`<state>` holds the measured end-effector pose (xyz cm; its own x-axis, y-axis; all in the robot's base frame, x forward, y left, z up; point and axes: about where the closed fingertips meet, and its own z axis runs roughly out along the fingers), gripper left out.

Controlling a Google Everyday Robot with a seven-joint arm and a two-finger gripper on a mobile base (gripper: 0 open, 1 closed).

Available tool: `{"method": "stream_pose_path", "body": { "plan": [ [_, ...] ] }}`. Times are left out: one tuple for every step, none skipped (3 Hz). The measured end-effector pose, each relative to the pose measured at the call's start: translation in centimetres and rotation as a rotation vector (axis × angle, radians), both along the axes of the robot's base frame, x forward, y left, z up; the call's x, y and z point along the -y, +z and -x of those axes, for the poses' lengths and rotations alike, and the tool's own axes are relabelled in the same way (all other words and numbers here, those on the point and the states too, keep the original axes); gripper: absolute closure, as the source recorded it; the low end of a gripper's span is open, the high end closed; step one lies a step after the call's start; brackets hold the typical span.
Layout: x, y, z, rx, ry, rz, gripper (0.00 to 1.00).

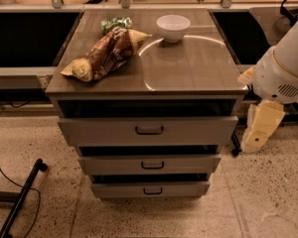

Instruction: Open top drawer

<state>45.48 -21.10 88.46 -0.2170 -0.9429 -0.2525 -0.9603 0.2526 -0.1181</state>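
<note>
The top drawer (148, 131) is the widest grey-beige front of the cabinet, with a small black loop handle (149, 130) at its centre. It stands slightly out, with a dark gap between it and the cabinet top. Two narrower drawer fronts (150, 164) sit below it, each also a little out. My gripper (260, 129), a beige part hanging under the white arm (284, 68), is to the right of the cabinet at about top-drawer height. It is apart from the drawer and the handle.
On the cabinet top (188, 68) lie a brown snack bag (107, 53), a green packet (115, 23) and a white bowl (173, 27). Dark counters flank the cabinet. A black stand leg (20, 197) and a cable lie on the speckled floor at left.
</note>
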Motion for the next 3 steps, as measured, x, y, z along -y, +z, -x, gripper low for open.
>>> {"method": "stream_pose_path", "body": {
  "plan": [
    [0.0,0.0,0.0,0.0,0.0,0.0,0.0],
    [-1.6,-2.9,0.1,0.0,0.054,-0.015,0.0],
    [-3.4,-7.4,-0.1,-0.011,0.118,-0.075,0.0]
  ]
}}
